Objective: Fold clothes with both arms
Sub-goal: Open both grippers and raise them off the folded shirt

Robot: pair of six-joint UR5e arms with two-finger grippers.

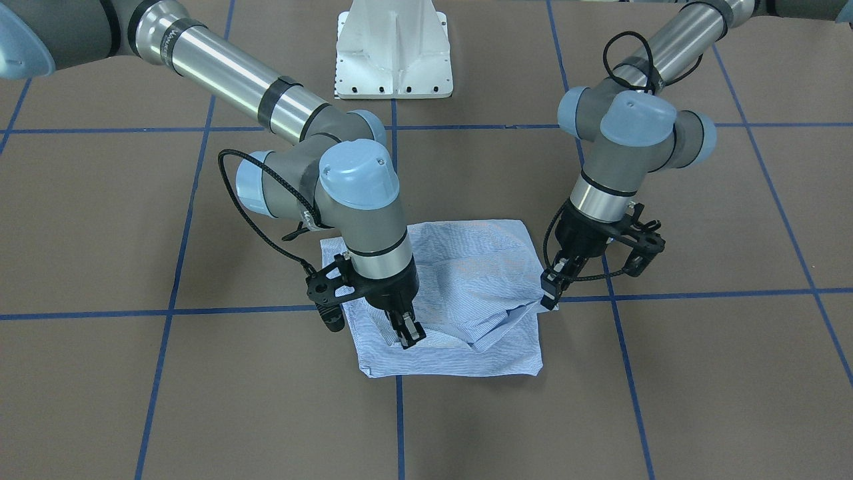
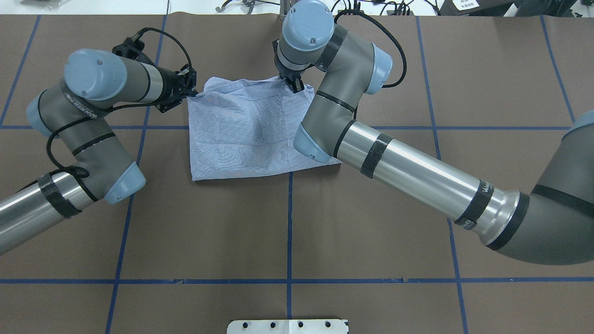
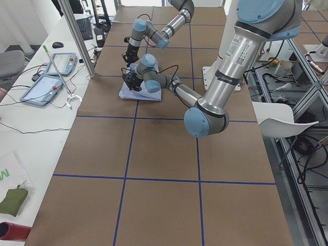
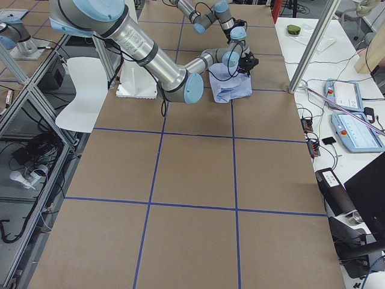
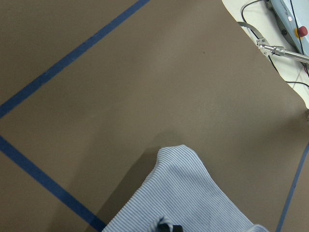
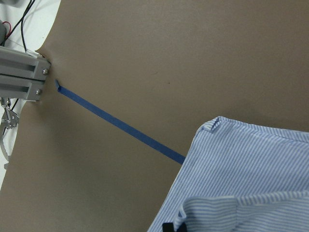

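Brown tabletop (image 1: 200, 400) crossed by blue tape (image 1: 200, 311) carried the half-folded shirt (image 1: 466, 267) near its middle, and my left fingers (image 1: 550, 288) and right fingers (image 1: 411, 331) were both pinched shut on its far edge, the rest lying back toward my base (image 1: 393, 60).

Brown table covering (image 2: 232, 232) gridded with blue tape lines (image 2: 289, 222), white pedestal base (image 1: 394, 50) at the robot's edge, white chair (image 3: 279, 119) alongside, and a white side bench (image 3: 31, 138) bearing a control tablet (image 3: 41, 89), keyboard (image 3: 84, 29), loose cables and green pouch (image 3: 10, 201).
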